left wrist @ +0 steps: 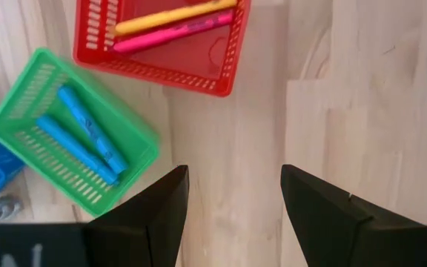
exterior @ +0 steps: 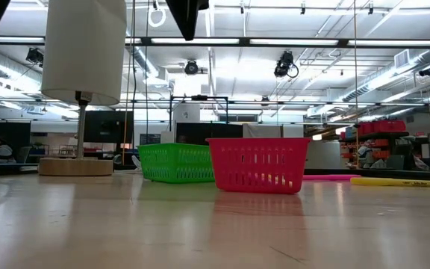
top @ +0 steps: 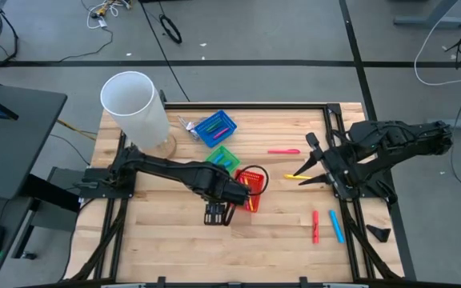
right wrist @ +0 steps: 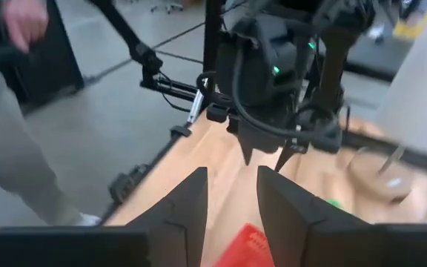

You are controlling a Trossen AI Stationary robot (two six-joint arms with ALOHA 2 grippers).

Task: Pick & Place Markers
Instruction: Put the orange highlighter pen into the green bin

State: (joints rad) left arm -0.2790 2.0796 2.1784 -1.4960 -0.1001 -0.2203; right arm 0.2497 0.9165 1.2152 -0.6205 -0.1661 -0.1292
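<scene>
Loose markers lie on the wooden table: a pink one (top: pixel 283 151), a yellow one (top: pixel 297 176), a red one (top: pixel 315 226) and a blue one (top: pixel 337 226). The red basket (left wrist: pixel 161 44) holds a yellow marker (left wrist: pixel 173 16) and a pink marker (left wrist: pixel 173 35). Two blue markers (left wrist: pixel 87 141) lie in the green basket (left wrist: pixel 21 119). My left gripper (left wrist: pixel 236 185) points down, open, over bare wood just near of the red basket (top: pixel 250 186). My right gripper (top: pixel 306 166) hovers open at the right, above the yellow marker, pointing toward the table's left.
A blue basket (top: pixel 214 128) stands at the far middle beside the green basket (top: pixel 222 158). A tall white cylinder (top: pixel 134 108) on a round wooden base stands at the far left. A person (right wrist: pixel 10 148) stands beyond the table's near side. Bare wood lies at the near left.
</scene>
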